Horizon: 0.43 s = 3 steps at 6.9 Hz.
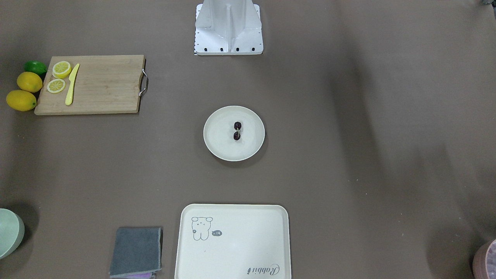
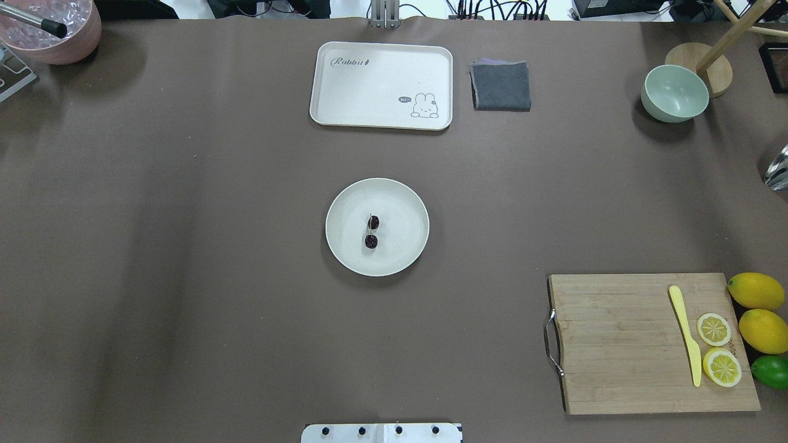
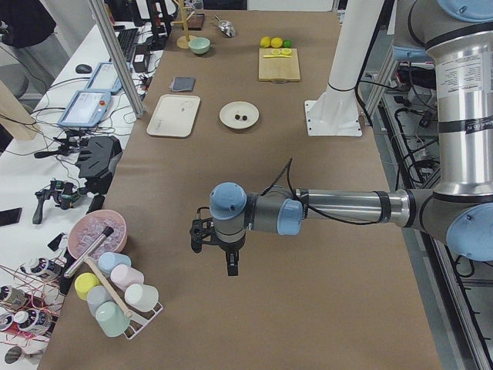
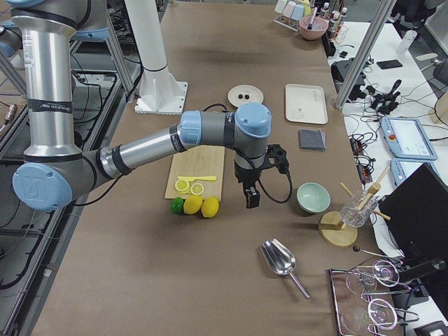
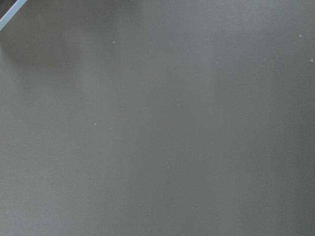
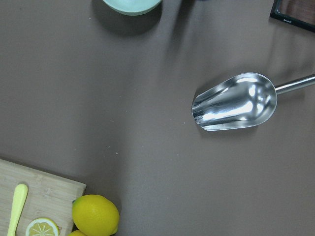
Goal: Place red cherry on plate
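Note:
The red cherry (image 1: 237, 130) (image 2: 372, 232), two tiny dark fruits joined by stems, lies near the middle of the round cream plate (image 1: 221, 145) (image 2: 400, 246) at the table's centre. Neither gripper is near it. My left gripper (image 3: 229, 262) hangs over bare table far toward my left end, and it shows only in the exterior left view, so I cannot tell its state. My right gripper (image 4: 252, 198) hovers beyond the lemons at my right end. It shows only in the exterior right view, so I cannot tell its state either.
A wooden cutting board (image 2: 622, 344) carries a yellow knife (image 2: 686, 342) and lemon slices, with lemons (image 2: 755, 290) and a lime beside it. A cream rabbit tray (image 2: 381, 83), grey cloth (image 2: 501, 86), green bowl (image 2: 674, 93) and metal scoop (image 6: 236, 102) lie farther out.

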### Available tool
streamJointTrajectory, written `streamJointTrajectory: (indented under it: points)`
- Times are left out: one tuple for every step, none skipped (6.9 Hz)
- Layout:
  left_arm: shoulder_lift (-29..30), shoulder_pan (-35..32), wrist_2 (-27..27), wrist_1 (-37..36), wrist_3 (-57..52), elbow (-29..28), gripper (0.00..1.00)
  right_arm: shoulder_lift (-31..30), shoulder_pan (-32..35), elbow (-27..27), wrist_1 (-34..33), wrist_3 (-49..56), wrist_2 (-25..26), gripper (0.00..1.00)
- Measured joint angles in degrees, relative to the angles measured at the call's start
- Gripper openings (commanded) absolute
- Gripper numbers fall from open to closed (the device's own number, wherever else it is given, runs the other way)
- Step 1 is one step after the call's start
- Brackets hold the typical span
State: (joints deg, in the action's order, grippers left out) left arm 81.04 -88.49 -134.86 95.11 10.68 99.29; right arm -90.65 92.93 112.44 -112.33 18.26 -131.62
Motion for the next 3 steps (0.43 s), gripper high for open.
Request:
streamJointTrajectory:
  points:
    - [0.41, -1.03, 0.03, 0.34, -2.38, -0.06, 0.98, -0.09, 1.1, -0.07, 0.0, -0.93, -0.09, 1.0]
    - [1.25, -1.5, 0.17, 0.44, -6.21, -1.08, 0.98, -0.27, 2.44, 0.38, 0.02, -1.22, 0.09, 1.0]
    - [2.15, -1.85, 0.1, 0.49, -9.37, -2.84, 0.98, -0.47, 4.63, 1.72, 0.02, -1.21, 0.59, 1.0]
